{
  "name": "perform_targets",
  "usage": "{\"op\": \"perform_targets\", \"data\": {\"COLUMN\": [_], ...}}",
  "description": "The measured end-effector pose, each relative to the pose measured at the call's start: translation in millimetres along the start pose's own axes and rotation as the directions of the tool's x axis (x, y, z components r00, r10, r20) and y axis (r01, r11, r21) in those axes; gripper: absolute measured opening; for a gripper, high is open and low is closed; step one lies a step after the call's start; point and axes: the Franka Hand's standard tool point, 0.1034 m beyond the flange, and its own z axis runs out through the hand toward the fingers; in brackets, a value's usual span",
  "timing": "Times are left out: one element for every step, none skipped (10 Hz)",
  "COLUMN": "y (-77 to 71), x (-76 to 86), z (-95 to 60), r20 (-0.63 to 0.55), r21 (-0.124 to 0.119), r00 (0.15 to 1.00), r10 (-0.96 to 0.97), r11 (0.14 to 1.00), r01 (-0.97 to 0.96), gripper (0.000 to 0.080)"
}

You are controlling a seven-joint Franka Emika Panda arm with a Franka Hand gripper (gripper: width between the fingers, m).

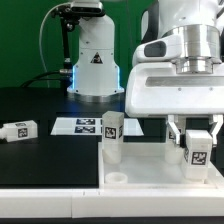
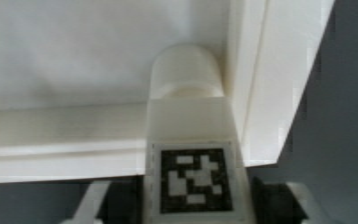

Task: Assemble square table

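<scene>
The white square table top (image 1: 150, 175) lies at the front of the black table, with a round corner socket (image 1: 117, 179) near its front left. One white tagged leg (image 1: 112, 135) stands upright at the top's far left corner. My gripper (image 1: 198, 135) is shut on a second white tagged leg (image 1: 197, 148) and holds it upright over the top's right side. In the wrist view this leg (image 2: 190, 120) runs from between my fingers (image 2: 101, 200) to the top's raised rim (image 2: 265, 70). A third leg (image 1: 20, 131) lies on its side at the exterior view's left.
The marker board (image 1: 82, 126) lies flat behind the table top. The white robot base (image 1: 93, 60) with a triangle sticker stands at the back. A white ledge (image 1: 50, 200) runs along the front.
</scene>
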Motion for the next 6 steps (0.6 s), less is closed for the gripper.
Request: {"op": "perform_targets", "data": {"y": [0.2, 0.6, 0.2, 0.0, -0.8, 0.6], "x": [-1.2, 0.8, 14.3, 22.2, 29.9, 33.9], "z": [0.5, -0.7, -7.4, -8.5, -7.8, -6.8], "r20": [0.010, 0.046, 0.067, 0.134, 0.198, 0.232], "r21": [-0.001, -0.001, 0.004, 0.006, 0.007, 0.003], "r00": [1.000, 0.999, 0.998, 0.991, 0.979, 0.971], "r10": [0.000, 0.005, 0.017, 0.031, 0.043, 0.060], "r11": [1.000, 1.000, 1.000, 0.999, 0.999, 0.998], "r01": [0.000, -0.005, -0.018, -0.032, -0.045, -0.063], "gripper": [0.0370, 0.0559, 0.0559, 0.0634, 0.0634, 0.0647]}}
